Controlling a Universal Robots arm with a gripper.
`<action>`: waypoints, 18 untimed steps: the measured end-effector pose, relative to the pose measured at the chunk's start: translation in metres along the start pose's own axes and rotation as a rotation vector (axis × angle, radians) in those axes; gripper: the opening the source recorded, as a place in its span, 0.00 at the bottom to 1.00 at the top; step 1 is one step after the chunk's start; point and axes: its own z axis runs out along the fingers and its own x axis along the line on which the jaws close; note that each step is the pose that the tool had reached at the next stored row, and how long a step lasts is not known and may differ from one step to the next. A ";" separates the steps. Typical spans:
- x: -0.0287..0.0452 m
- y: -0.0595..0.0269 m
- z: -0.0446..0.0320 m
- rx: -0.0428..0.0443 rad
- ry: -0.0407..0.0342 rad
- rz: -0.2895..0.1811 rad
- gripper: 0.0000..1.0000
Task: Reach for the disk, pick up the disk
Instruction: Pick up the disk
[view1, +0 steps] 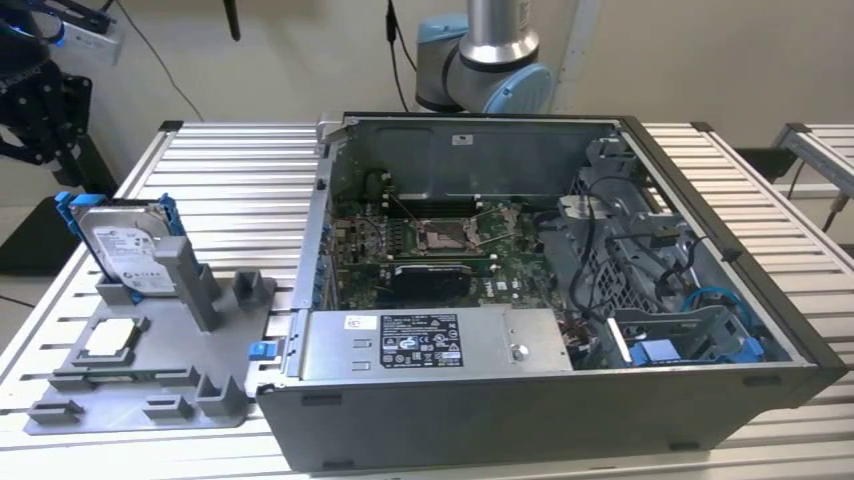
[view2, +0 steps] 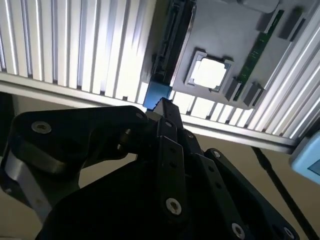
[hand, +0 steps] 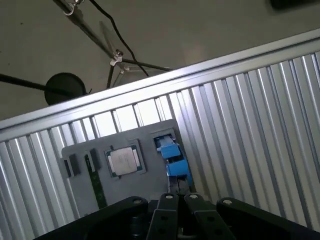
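The disk (view1: 123, 245) stands upright in a slot of the grey holder (view1: 147, 395) at the exterior view's left. It is silver-grey with a white label and a bright blue bracket. My black gripper (view1: 58, 160) hangs above and behind it, off the table's far left edge, apart from the disk. In both wrist views the disk appears edge-on, its blue bracket (view2: 157, 93) (hand: 173, 159) just past my fingertips. The gripper (view2: 162, 104) (hand: 179, 197) is shut, with nothing between its fingers.
An open computer case (view1: 534, 420) fills the table's middle and right, with the arm's base (view1: 483, 70) behind it. A small square silver chip (view1: 110, 338) (view2: 210, 73) (hand: 123, 161) and a green memory stick (view2: 257, 50) lie on the holder. Ribbed aluminium tabletop (view1: 227, 180) surrounds it.
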 end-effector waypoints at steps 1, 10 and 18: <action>0.0000 0.0000 0.0001 -0.0001 0.0004 -0.015 0.00; -0.0001 -0.0002 0.0004 0.0000 0.0022 -0.081 0.00; 0.0000 -0.0002 0.0004 0.0000 0.0022 -0.082 1.00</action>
